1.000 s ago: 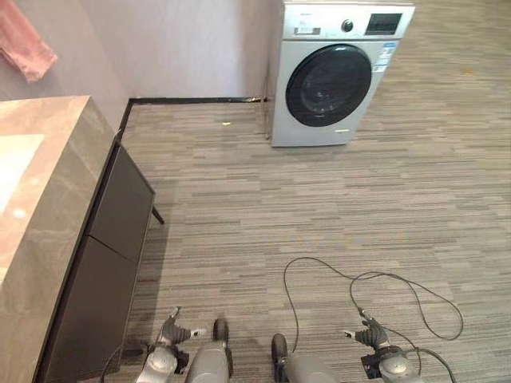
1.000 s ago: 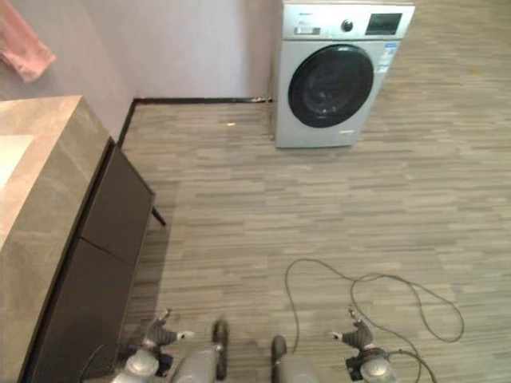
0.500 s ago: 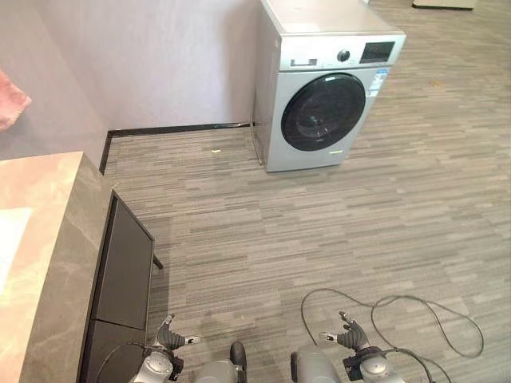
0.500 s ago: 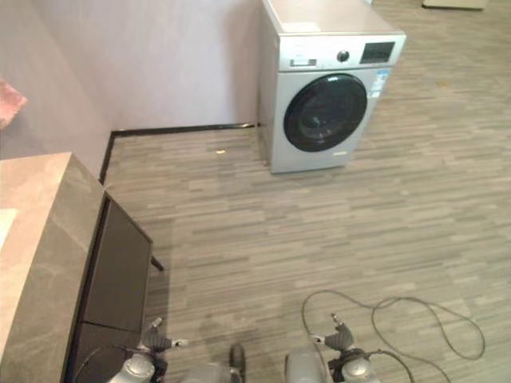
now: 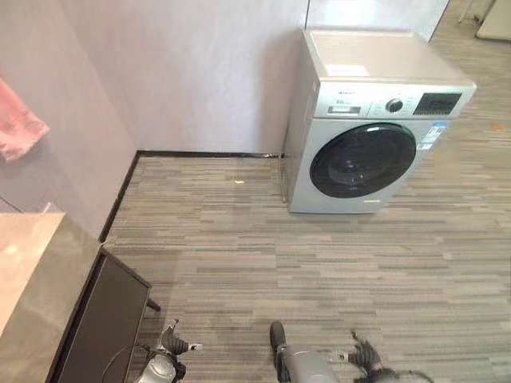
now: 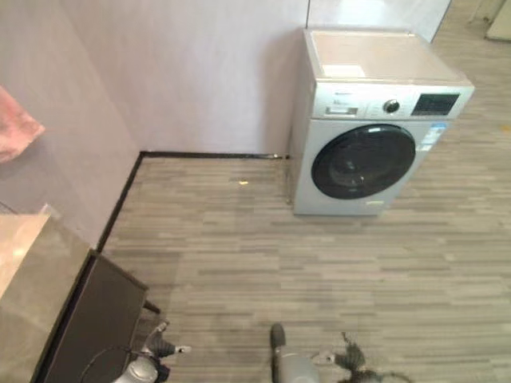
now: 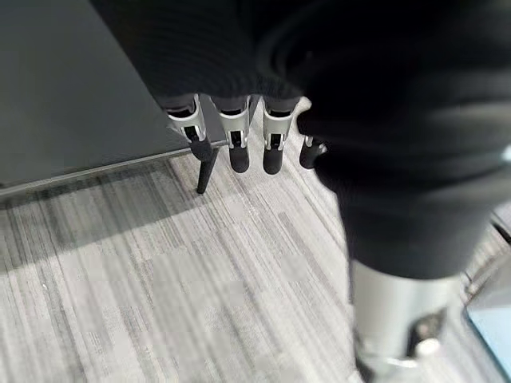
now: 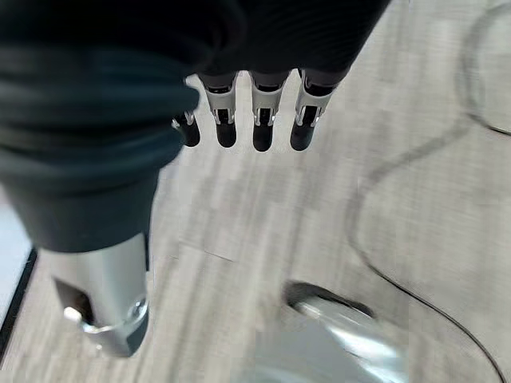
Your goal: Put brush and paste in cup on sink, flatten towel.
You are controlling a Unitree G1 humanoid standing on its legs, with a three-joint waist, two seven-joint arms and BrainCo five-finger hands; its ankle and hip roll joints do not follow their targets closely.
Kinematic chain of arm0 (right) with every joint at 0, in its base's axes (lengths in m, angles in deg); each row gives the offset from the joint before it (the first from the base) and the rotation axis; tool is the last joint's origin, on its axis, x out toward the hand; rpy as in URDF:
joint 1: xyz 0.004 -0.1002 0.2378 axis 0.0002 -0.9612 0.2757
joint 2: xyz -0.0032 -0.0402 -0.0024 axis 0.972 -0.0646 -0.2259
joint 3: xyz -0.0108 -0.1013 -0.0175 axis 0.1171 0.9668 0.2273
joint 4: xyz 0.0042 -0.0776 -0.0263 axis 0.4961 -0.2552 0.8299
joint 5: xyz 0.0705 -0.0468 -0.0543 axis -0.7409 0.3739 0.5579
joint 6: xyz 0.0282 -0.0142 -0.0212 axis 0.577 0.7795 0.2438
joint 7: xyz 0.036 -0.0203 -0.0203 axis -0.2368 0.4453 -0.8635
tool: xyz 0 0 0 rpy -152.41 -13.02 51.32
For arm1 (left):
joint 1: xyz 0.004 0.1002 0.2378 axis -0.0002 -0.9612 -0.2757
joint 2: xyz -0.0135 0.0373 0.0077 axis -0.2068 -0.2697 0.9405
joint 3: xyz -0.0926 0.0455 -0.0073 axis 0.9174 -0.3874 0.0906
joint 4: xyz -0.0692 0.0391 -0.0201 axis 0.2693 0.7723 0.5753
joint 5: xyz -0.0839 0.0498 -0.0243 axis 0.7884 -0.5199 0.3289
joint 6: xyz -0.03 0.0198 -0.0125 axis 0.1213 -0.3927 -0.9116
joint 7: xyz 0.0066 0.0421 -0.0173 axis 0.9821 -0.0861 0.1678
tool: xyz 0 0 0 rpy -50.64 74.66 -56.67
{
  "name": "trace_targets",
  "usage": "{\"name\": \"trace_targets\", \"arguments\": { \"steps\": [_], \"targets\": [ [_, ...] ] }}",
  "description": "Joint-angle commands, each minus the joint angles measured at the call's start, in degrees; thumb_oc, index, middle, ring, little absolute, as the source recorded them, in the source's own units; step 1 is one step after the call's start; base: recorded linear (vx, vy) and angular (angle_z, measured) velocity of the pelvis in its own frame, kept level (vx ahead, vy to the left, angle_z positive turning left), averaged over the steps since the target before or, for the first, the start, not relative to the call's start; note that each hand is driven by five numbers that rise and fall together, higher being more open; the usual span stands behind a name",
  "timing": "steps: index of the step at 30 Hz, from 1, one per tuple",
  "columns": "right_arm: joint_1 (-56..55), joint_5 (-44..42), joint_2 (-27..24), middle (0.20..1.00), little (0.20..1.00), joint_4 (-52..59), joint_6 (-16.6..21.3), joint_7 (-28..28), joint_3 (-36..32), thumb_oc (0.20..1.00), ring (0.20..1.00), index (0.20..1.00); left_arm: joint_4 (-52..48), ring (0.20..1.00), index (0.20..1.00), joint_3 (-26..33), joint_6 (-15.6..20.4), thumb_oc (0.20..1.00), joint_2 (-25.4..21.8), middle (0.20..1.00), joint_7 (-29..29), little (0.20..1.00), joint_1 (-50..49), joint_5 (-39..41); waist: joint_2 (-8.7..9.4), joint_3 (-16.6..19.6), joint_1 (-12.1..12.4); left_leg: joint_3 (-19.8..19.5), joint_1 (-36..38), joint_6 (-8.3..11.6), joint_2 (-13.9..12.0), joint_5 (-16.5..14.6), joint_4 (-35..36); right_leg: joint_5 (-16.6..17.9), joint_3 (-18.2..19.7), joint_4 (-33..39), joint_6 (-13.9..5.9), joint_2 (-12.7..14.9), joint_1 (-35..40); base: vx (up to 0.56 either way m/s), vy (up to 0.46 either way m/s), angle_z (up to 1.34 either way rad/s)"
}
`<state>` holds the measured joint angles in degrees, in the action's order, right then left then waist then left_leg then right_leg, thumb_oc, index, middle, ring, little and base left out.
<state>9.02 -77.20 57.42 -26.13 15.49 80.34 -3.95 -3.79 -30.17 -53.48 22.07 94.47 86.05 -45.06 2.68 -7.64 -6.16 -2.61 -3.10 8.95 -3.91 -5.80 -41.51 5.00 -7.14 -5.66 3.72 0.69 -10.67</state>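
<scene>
A pink towel (image 5: 17, 128) hangs on the wall at the far left, with its lower edge bunched. The marble sink counter (image 5: 32, 291) juts in at the lower left, and just its near corner shows. My left hand (image 5: 169, 348) hangs low beside the counter's dark cabinet. In the left wrist view its fingers (image 7: 231, 137) are straight and hold nothing. My right hand (image 5: 366, 357) hangs low at the bottom right over the floor. Its fingers (image 8: 259, 120) are likewise straight and empty.
A silver front-loading washing machine (image 5: 375, 136) stands against the back wall at the right. A dark cabinet (image 5: 104, 327) on thin legs sits under the counter. Black skirting (image 5: 207, 154) runs along the wall. Striped plank floor spreads between the counter and the machine.
The camera has shifted: the washing machine now sits larger and further right, the counter has slid toward the lower left corner. Both hands still hang open and sit lower in the picture.
</scene>
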Motion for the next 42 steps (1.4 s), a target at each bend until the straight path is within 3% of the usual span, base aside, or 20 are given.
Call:
{"name": "trace_targets", "arguments": {
  "steps": [1,3,7,8,11,14,16,17,18,19,22,23,25,27,28,30,33,35,38,42],
  "targets": [
    [1.0,-0.9,-4.6,1.0,1.0,3.7,1.1,-0.6,-0.6,1.0,1.0,1.0,-3.9,1.0,1.0,-0.9,1.1,1.0,-4.3,1.0,0.7,1.0,1.6,-0.5,2.19,-4.8,2.6,7.3,-5.5,-4.57,0.2,13.1,1.3,-3.3,4.2,0.8,-5.8,1.3,6.3,0.29,-0.188,-0.07],
    [1.2,0.9,-5.5,1.0,1.0,4.5,0.8,-1.1,-0.5,1.0,1.0,1.0,-3.9,1.0,1.0,-0.8,1.1,1.0,-4.7,1.0,0.6,1.0,1.4,-0.4,2.16,-4.9,4.2,9.0,-10.7,-4.92,2.2,11.2,5.8,-4.4,4.3,2.2,-6.01,1.1,9.5,0.46,-0.114,-0.02],
    [0.6,2.2,-6.0,1.0,1.0,6.0,1.2,-1.4,-0.9,1.0,1.0,1.0,-3.9,1.0,1.0,-0.4,1.1,1.0,-5.2,1.0,0.9,1.0,0.7,-1.3,1.52,-4.4,5.8,13.9,-12.0,-5.77,1.2,11.9,23.0,-6.9,4.0,2.9,-6.99,0.3,13.1,0.56,-0.021,0.02],
    [-0.8,3.4,-5.9,1.0,1.0,7.1,1.6,-1.2,-1.0,1.0,1.0,1.0,-3.1,1.0,1.0,1.4,1.0,1.0,-5.0,1.0,0.8,1.0,-0.5,-1.2,-0.24,-3.7,8.0,14.7,-11.8,-5.69,1.8,16.1,45.1,-10.9,4.6,2.2,-7.71,-1.9,17.7,0.82,0.06,0.04],
    [-0.8,4.2,-6.1,1.0,1.0,8.2,1.5,-1.0,-1.0,1.0,1.0,1.0,-2.8,1.0,1.0,1.9,1.0,1.0,-4.7,1.0,0.4,1.0,-1.1,-1.4,-0.28,-2.9,7.9,17.7,-14.4,-5.51,0.4,15.3,46.5,-12.4,4.3,1.9,-7.93,-1.6,20.4,0.51,0.041,0.04],
    [-0.9,4.6,-4.6,1.0,1.0,9.1,1.1,0.3,-0.2,1.0,1.0,1.0,-3.6,1.0,1.0,3.0,0.8,1.0,-4.6,1.0,0.1,1.0,-3.1,-1.9,-1.02,-0.8,8.1,21.4,-11.2,-6.75,0.6,18.6,46.4,-14.5,5.3,0.8,-8.6,-1.4,23.2,0.7,0.139,-0.19],
    [-0.5,5.6,-2.8,1.0,1.0,8.5,1.3,1.4,1.8,1.0,1.0,1.0,-3.6,1.0,1.0,3.5,0.8,1.0,-4.9,1.0,0.4,1.0,-3.9,-1.1,1.63,0.6,9.9,20.5,-10.2,-9.58,3.5,16.5,42.8,-6.5,6.7,-11.1,-12.67,2.2,21.5,0.53,0.154,-0.11],
    [-0.5,5.6,-2.8,1.0,1.0,8.5,1.3,1.4,1.8,1.0,1.0,1.0,-3.6,1.0,1.0,3.5,0.8,1.0,-4.9,1.0,0.4,1.0,-3.9,-1.1,1.43,0.7,10.2,20.6,-10.4,-9.53,3.2,16.5,42.7,-6.3,7.0,-11.0,-12.6,2.0,21.2,0.41,0.189,-0.43],
    [-0.2,5.9,-1.6,1.0,1.0,7.8,1.2,1.9,2.6,1.0,1.0,1.0,-3.5,1.0,1.0,4.1,0.6,1.0,-5.3,1.0,0.3,1.0,-4.0,0.4,2.26,-0.1,10.4,19.5,-7.7,-11.74,4.9,13.1,41.0,5.0,8.0,-25.0,-16.09,3.5,16.6,0.45,0.24,-0.37],
    [-0.2,5.7,-1.2,1.0,1.0,7.8,1.1,2.0,2.9,1.0,1.0,1.0,-3.6,1.0,1.0,4.1,0.5,1.0,-5.4,1.0,0.3,1.0,-4.0,0.8,1.73,-0.7,10.2,18.7,-6.0,-12.63,5.4,12.2,40.9,8.6,7.9,-30.4,-15.9,3.9,14.4,0.62,0.323,-0.15],
    [0.0,5.5,-1.2,1.0,1.0,9.2,1.1,2.1,3.1,1.0,1.0,1.0,-5.0,1.0,1.0,3.7,0.3,1.0,-5.8,1.0,0.2,1.0,-4.0,1.7,0.14,-1.9,9.3,15.3,-2.3,-14.01,5.4,10.3,41.1,9.0,7.3,-41.1,-14.61,2.0,8.1,0.43,0.176,0.79],
    [0.3,5.3,-1.2,1.0,1.0,10.2,1.1,1.7,2.9,1.0,1.0,1.0,-6.3,1.0,1.0,2.6,0.3,1.0,-6.3,1.0,0.4,1.0,-3.8,0.8,-0.97,-2.6,8.2,11.4,1.8,-14.7,6.3,9.0,42.3,3.7,7.0,-44.0,-13.05,0.6,1.2,0.53,0.11,1.18],
    [0.0,5.0,-2.0,1.0,1.0,13.5,1.6,2.2,2.4,1.0,1.0,1.0,-6.2,1.0,1.0,2.5,0.7,1.0,-6.3,1.0,0.4,1.0,-3.6,0.7,-1.28,-2.8,6.7,6.4,5.6,-14.14,7.8,8.4,43.7,-1.9,7.6,-34.4,-10.96,-1.0,-3.9,0.59,0.066,1.39],
    [-0.4,4.6,-2.3,1.0,1.0,14.5,1.7,2.3,2.0,1.0,1.0,1.0,-6.3,1.0,1.0,2.4,0.8,1.0,-6.1,1.0,0.2,1.0,-3.6,0.7,-1.49,-3.0,6.1,4.7,6.7,-13.85,8.0,8.2,43.8,-2.2,6.9,-30.7,-10.7,-0.8,-3.4,0.42,-0.026,1.19],
    [-1.2,3.6,-3.4,1.0,1.0,15.9,2.1,2.2,0.7,1.0,1.0,1.0,-5.8,1.0,1.0,2.5,1.3,1.0,-5.6,1.0,0.0,1.0,-3.4,0.8,-0.54,-2.7,4.9,-0.5,8.4,-12.99,10.1,6.9,44.3,-1.4,10.9,-13.3,-10.91,-2.3,-5.6,0.67,-0.089,1.36],
    [-2.4,3.2,-4.5,1.0,1.0,16.7,2.2,2.6,0.0,1.0,1.0,1.0,-4.8,1.0,1.0,2.2,1.8,1.0,-5.4,1.0,-0.6,1.0,-3.3,0.2,-0.26,-2.7,2.8,-7.2,11.3,-12.18,11.0,5.5,44.5,0.0,17.9,-1.7,-12.51,-4.4,-5.3,0.65,-0.102,1.75],
    [-3.7,2.8,-5.0,1.0,1.0,16.2,1.6,2.8,-1.0,1.0,1.0,1.0,-3.6,1.0,1.0,1.9,2.0,1.0,-5.1,1.0,-1.2,1.0,-2.9,0.1,0.84,-2.0,2.1,-12.4,13.6,-11.07,11.7,3.4,41.8,1.9,19.9,0.9,-15.05,-4.0,-5.7,0.38,-0.072,1.77],
    [-4.1,4.5,-5.9,1.0,1.0,16.2,1.4,3.8,0.0,1.0,1.0,1.0,-3.9,1.0,1.0,0.9,1.9,1.0,-5.1,1.0,-1.6,1.0,-2.7,-0.2,1.47,-0.9,1.7,-16.0,14.4,-10.49,11.8,2.5,39.3,1.8,20.8,-1.4,-13.75,-3.5,-3.9,0.39,-0.148,1.88],
    [-4.8,4.9,-7.3,1.0,1.0,17.1,1.3,4.4,0.0,1.0,1.0,1.0,-5.0,1.0,1.0,0.4,2.0,1.0,-4.9,1.0,-1.8,1.0,-3.2,0.3,0.86,-0.4,0.8,-13.9,12.6,-8.52,9.8,2.0,31.8,-0.1,17.4,-2.5,-11.94,-2.3,-1.1,0.44,-0.205,2.28],
    [-5.5,-0.8,-7.8,1.0,1.0,18.2,2.3,4.4,-1.2,1.0,1.0,1.0,-8.6,1.0,1.0,-0.4,1.9,1.0,-5.3,1.0,-1.5,1.0,-1.9,1.2,0.76,-1.7,-0.8,2.6,2.1,-6.11,5.5,4.5,19.0,-3.5,11.7,-2.6,-9.24,-0.4,3.0,0.17,-0.151,1.27]
  ]
}}
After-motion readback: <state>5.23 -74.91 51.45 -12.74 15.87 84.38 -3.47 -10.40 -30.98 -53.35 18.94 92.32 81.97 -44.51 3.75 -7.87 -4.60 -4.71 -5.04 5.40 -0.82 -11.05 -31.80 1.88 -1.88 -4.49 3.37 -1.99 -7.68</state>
